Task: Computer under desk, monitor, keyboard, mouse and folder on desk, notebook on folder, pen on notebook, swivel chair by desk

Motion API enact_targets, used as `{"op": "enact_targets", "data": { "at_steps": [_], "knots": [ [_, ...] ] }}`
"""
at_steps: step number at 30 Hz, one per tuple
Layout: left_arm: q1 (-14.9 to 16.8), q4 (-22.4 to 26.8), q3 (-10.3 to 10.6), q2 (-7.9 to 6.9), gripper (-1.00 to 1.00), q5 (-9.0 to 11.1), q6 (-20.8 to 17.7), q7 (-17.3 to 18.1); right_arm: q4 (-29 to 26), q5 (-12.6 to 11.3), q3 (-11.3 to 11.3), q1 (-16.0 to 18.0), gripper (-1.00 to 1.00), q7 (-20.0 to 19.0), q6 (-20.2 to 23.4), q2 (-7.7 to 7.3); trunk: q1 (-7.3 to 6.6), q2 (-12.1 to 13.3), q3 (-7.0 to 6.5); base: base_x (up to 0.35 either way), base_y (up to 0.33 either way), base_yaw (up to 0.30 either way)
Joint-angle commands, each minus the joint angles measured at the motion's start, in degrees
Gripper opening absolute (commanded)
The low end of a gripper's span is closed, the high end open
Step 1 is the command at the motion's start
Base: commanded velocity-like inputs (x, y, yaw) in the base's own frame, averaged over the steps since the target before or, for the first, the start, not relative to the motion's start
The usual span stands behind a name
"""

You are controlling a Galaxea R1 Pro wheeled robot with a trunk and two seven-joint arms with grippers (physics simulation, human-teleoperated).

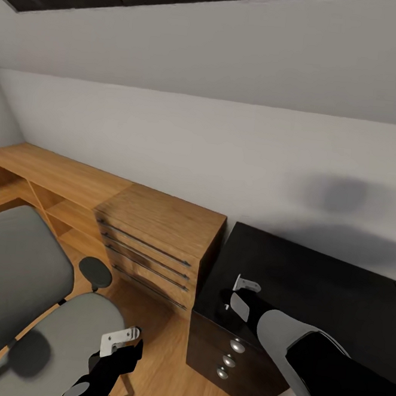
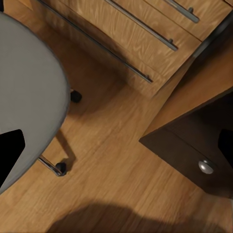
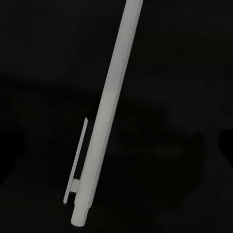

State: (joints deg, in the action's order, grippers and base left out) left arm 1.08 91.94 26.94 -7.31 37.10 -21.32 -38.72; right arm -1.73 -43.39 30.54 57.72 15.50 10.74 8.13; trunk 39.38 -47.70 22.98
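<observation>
A white pen [image 3: 104,121] with a clip lies flat on the top of a black cabinet [image 1: 310,286]. My right gripper [image 1: 243,295] hangs just above it, open, its fingers apart at either side of the pen and not touching it. The grey swivel chair [image 1: 60,330] stands at the lower left, its seat [image 2: 29,87] bare. My left gripper [image 1: 119,338] is open over the seat's right edge and holds nothing. The wooden desk [image 1: 61,177] runs along the wall at the left.
A wooden drawer unit [image 1: 152,242] with metal bar handles stands between the desk and the black cabinet. The cabinet front has round silver knobs [image 2: 206,166]. Wooden floor [image 2: 111,160] lies between the chair's castors and the cabinets. A sloped white wall rises behind.
</observation>
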Motion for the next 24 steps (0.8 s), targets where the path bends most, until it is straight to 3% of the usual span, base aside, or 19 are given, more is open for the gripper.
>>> {"op": "enact_targets", "data": {
  "at_steps": [1,4,24],
  "knots": [
    [0.1,0.1,0.1,-0.06,1.00,0.3,-0.1,-0.5,-0.1,-0.3,0.5,0.0,1.00,0.3,0.4,-0.01,0.23,-0.5,0.25,0.000,0.000,0.000],
    [0.1,0.1,0.1,-0.01,1.00,0.3,-0.1,-0.5,-0.1,-0.4,0.5,0.0,1.00,0.3,0.4,-0.03,0.89,-1.7,0.79,0.000,0.000,0.000],
    [0.1,0.1,0.3,0.01,1.00,0.4,-0.1,-0.5,-0.2,-0.4,0.5,0.0,1.00,2.8,2.0,0.05,1.33,-2.5,1.15,0.000,0.000,0.000]
  ]
}}
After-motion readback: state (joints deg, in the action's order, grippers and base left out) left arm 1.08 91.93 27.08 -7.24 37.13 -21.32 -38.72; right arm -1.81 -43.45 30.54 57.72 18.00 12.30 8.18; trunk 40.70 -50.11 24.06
